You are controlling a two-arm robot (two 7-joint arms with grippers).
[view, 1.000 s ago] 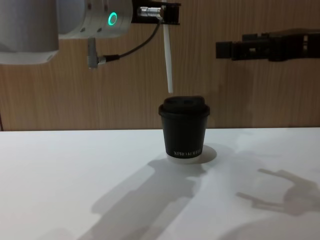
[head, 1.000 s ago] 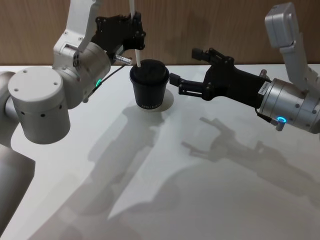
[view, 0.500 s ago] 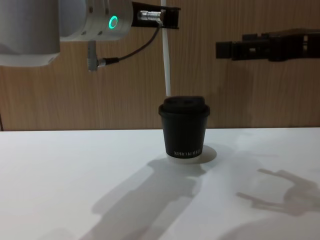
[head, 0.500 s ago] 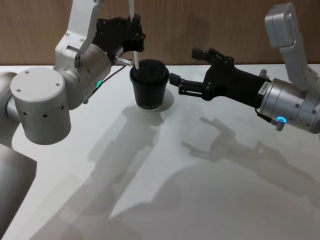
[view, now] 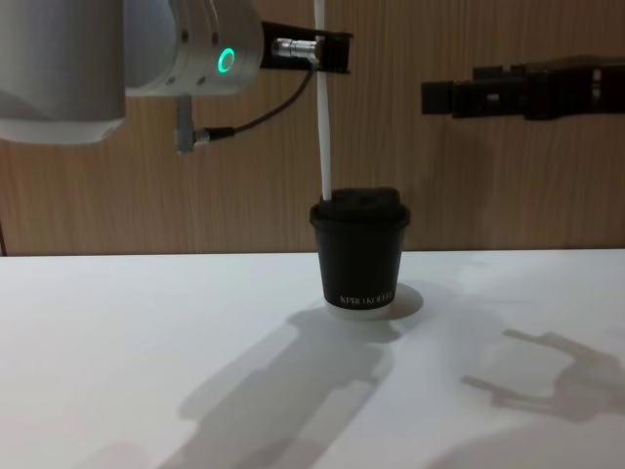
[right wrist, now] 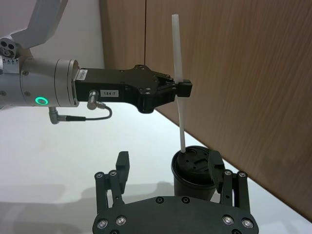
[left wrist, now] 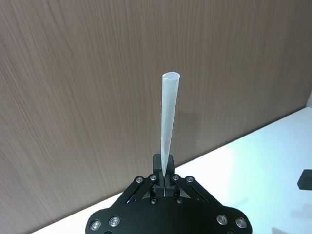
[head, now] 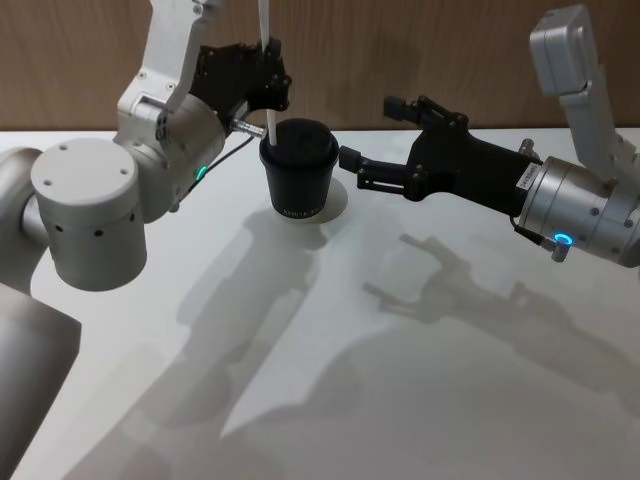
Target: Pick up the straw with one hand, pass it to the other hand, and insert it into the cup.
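While my left gripper (right wrist: 183, 89) pinches the straw (right wrist: 178, 83) upright over the cup (view: 359, 252) at the table's far middle, its tip meets the lid's left edge. Insertion is under way; next I must find the hole and press down. My right gripper (head: 365, 170) waits open, right of the cup.

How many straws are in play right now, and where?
1. The straw is pinched upright in the left pincer, its lower tip at the lid of the cup. The right pincer is open beside it.
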